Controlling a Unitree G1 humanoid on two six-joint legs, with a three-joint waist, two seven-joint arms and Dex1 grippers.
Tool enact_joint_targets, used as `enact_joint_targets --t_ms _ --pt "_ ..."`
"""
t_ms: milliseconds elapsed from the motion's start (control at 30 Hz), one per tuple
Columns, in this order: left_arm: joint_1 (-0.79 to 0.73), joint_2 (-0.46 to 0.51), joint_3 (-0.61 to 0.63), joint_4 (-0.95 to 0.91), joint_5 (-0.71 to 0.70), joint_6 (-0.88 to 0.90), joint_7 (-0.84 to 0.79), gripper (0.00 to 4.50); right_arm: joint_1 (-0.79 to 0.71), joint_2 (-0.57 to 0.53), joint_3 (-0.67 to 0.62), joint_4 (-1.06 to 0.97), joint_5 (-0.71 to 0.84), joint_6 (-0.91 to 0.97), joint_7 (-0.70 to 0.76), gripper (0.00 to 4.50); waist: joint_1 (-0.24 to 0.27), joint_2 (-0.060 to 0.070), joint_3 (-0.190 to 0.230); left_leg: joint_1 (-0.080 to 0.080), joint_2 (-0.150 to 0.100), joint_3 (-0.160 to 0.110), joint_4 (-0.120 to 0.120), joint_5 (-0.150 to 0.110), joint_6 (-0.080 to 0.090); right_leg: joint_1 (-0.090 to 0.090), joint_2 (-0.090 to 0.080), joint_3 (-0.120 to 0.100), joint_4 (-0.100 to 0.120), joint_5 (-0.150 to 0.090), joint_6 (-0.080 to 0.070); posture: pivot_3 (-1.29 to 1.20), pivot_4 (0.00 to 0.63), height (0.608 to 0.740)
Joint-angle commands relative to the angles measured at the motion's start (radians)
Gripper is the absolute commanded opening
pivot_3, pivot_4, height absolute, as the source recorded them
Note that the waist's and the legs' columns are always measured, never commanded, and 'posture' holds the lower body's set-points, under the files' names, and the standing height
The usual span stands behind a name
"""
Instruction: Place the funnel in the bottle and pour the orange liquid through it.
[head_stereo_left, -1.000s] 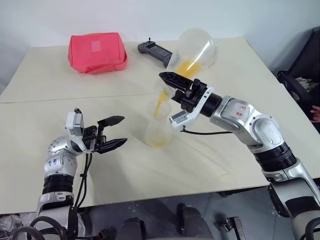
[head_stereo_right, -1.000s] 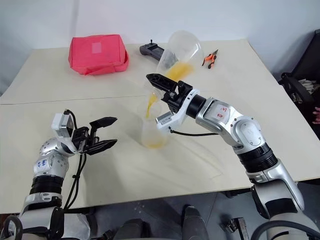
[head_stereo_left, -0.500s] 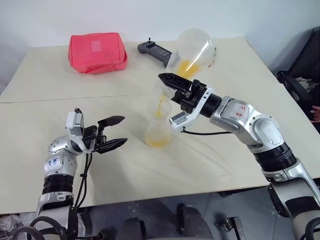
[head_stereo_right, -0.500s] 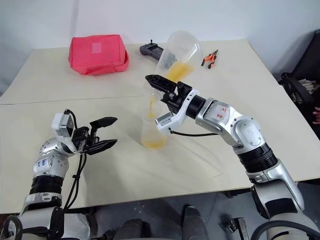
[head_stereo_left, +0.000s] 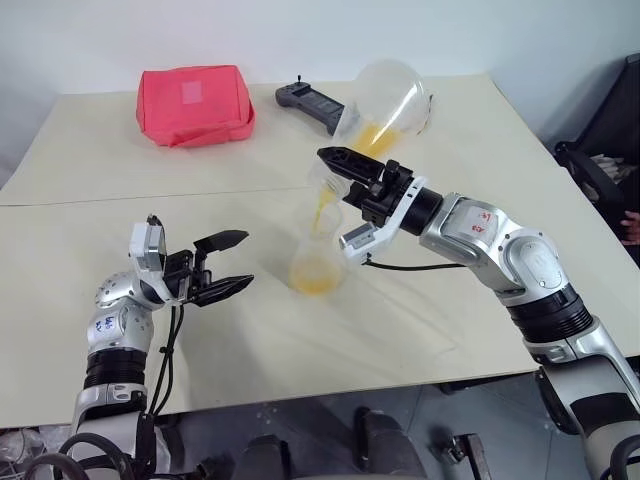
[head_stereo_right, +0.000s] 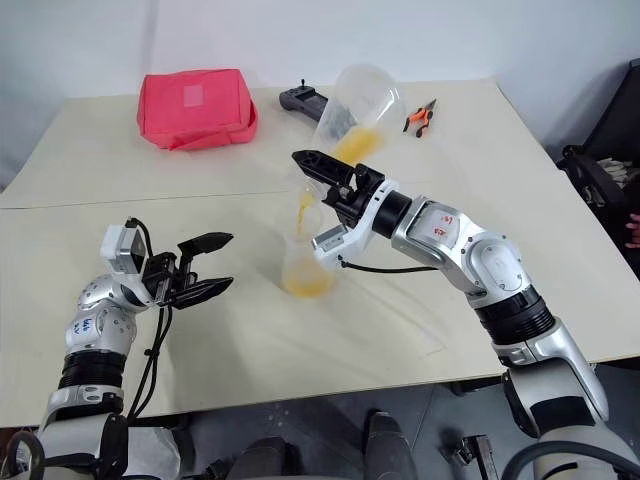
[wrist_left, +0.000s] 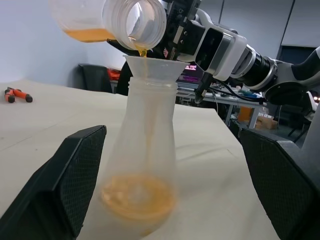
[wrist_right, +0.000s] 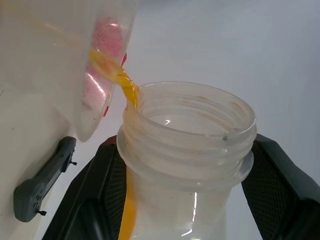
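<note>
Right gripper (head_stereo_left: 340, 158): raised, jaws pinching tilted container (head_stereo_left: 385, 95) over funnel (wrist_left: 152, 66). Left gripper (head_stereo_left: 228, 265): level, jaws spread, beside bottle (head_stereo_left: 317, 255). Red pouch (head_stereo_left: 193, 103) behind.

A threaded container neck (wrist_right: 187, 135) is clamped between the tool's black fingers (wrist_right: 272, 180), and orange liquid (wrist_right: 117, 75) is seen streaming over its rim.

Clear flask-shaped bottle (wrist_left: 142, 165) upright on the table, wide cone base, narrow neck. Clear funnel (wrist_left: 152, 67) seated in that neck, rim up, stem down inside. Orange liquid (wrist_left: 138, 195) pooled shallow at the base (translucent, yellow-orange), with more falling as a thin stream (wrist_left: 143, 51) into the funnel from the mouth of a larger clear jug (head_stereo_right: 352, 110) tilted above it, and a remainder (head_stereo_right: 358, 142) lying along that jug's lower side.
</note>
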Motion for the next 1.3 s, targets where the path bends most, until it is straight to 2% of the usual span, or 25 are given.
enact_joint_targets --t_ms 33,800,1300 --pt "-0.012 -0.001 0.016 -0.038 -0.022 -0.001 0.000 4.50 -0.027 -0.005 -0.020 -0.018 0.007 -0.007 -0.021 2.78 0.000 0.000 0.000 0.000 0.000 0.000 0.000 0.000 0.000 0.000 0.000 0.000 0.000 0.000 0.000 0.00 0.150 0.740" --pt "-0.020 -0.013 0.014 -0.035 -0.019 -0.002 0.002 4.50 -0.040 -0.021 -0.023 -0.011 -0.001 -0.037 -0.034 2.78 0.000 0.000 0.000 0.000 0.000 0.000 0.000 0.000 0.000 0.000 0.000 0.000 0.000 0.000 0.000 0.00 0.150 0.740" --pt "-0.036 -0.016 0.011 -0.018 -0.014 -0.001 0.002 4.50 -0.050 -0.031 -0.019 -0.004 -0.049 -0.069 -0.097 2.78 0.000 0.000 0.000 0.000 0.000 0.000 0.000 0.000 0.000 0.000 0.000 0.000 0.000 0.000 0.000 0.00 0.150 0.740"
